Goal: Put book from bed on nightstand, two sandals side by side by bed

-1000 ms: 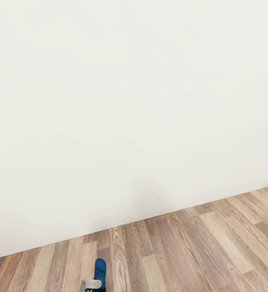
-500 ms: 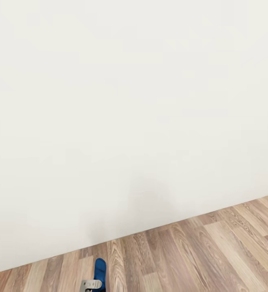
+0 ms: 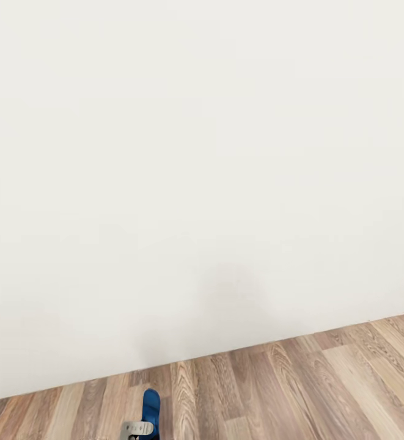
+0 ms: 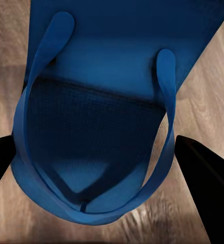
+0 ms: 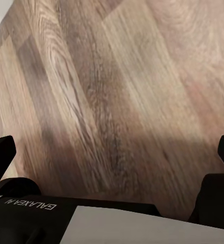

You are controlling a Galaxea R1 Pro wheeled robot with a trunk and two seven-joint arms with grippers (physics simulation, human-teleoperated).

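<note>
One bright blue sandal [image 4: 106, 117] sits between the two dark fingers [image 4: 200, 188] of my left gripper [image 4: 94, 152], strap side facing the camera, with wood floor behind it. In the head view the heel of that sandal [image 3: 151, 404] sticks out past the grey left gripper [image 3: 137, 429] at the bottom edge. My right gripper [image 5: 114, 147] hangs open over bare floor planks with nothing between its fingers. The book, the bed, the nightstand and the other sandal are out of view.
A plain white wall [image 3: 202, 183] stands close ahead, and its foot meets the wood-plank floor [image 3: 324, 379] along a slanted line. Part of my own dark and white body [image 5: 91, 218] shows under the right gripper.
The whole head view has shifted: the wall's foot sits lower and less steeply, so less floor shows. The sandal and left gripper keep the same place in the picture.
</note>
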